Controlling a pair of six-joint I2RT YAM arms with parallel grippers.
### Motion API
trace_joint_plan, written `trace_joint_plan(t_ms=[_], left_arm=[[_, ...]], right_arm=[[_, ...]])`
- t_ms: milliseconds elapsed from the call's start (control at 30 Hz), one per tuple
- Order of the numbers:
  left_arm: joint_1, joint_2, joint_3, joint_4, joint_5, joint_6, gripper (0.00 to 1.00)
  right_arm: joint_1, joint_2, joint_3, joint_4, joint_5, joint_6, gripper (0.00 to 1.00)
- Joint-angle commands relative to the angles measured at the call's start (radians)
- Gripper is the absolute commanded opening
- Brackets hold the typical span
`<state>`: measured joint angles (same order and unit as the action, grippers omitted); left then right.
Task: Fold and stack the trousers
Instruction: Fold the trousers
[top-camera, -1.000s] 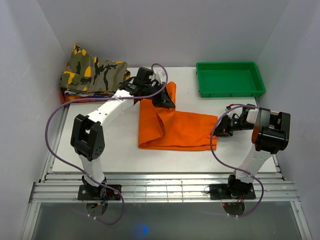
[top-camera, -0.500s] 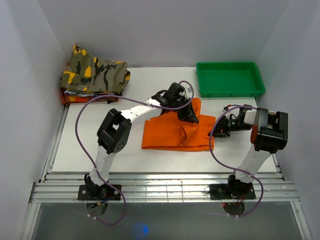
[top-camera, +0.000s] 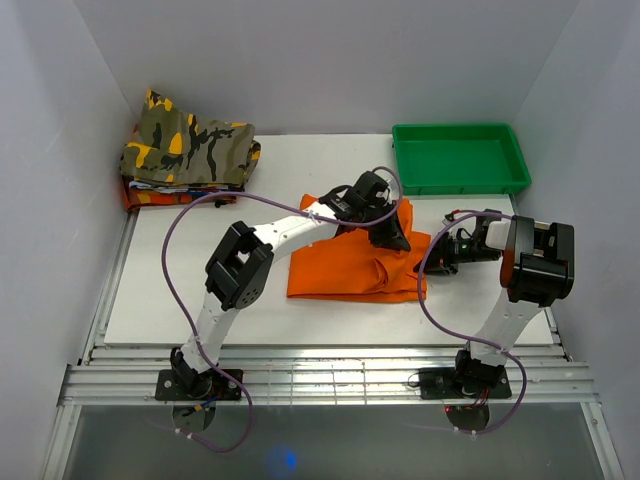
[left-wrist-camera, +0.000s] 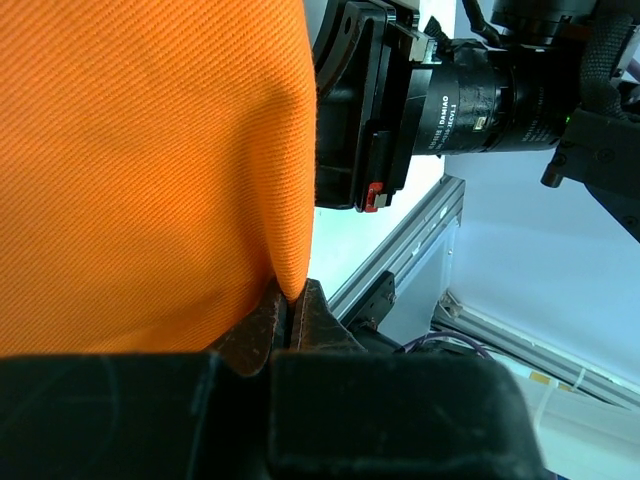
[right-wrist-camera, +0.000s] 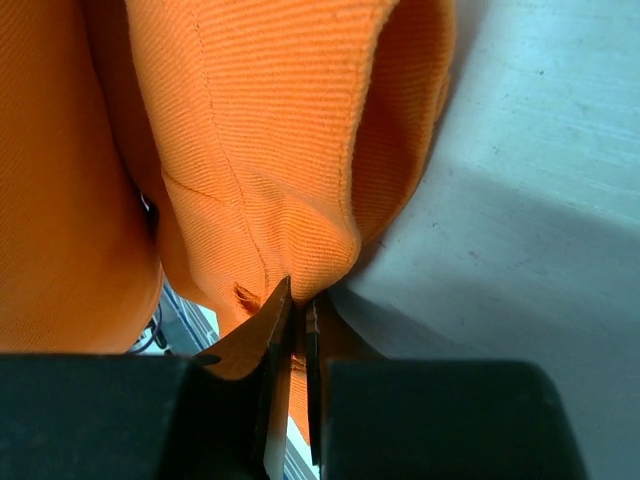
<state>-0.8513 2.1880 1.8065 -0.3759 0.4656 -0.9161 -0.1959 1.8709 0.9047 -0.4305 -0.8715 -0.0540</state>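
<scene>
Bright orange trousers (top-camera: 345, 275) lay partly folded on the white counter (top-camera: 200, 290), a little right of centre. The left fingers (left-wrist-camera: 322, 320) were pinched shut on a flap of the cloth, held over the garment's right end, while the right fingers (right-wrist-camera: 262, 330) were clamped on its right edge. It looked like mid-fold; next, the flap would need laying flat, edges matched, before either grip let go.

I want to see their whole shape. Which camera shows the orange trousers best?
The top external view: nearly all of the soft bright-orange fabric trousers shows there. Both wrist views show only close-up pinched folds.
</scene>
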Motion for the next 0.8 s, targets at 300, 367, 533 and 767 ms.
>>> trace_joint_plan(t_ms=[300, 367, 533, 767], left_arm=[[-0.031, 0.001, 0.151, -0.024, -0.03, -0.015, 0.0], [-0.032, 0.012, 0.162, -0.024, -0.025, -0.029, 0.0], [-0.037, 0.061, 0.159, 0.005, -0.012, -0.056, 0.0], [-0.046, 0.121, 0.166, 0.084, 0.015, -0.086, 0.0]], right_arm=[[0.026, -0.019, -0.043, 0.039, 0.085, -0.006, 0.08], [0.029, -0.019, -0.044, 0.044, 0.083, -0.003, 0.08], [0.029, -0.022, -0.041, 0.041, 0.08, -0.001, 0.08], [0.035, -0.032, -0.041, 0.036, 0.075, -0.003, 0.08]])
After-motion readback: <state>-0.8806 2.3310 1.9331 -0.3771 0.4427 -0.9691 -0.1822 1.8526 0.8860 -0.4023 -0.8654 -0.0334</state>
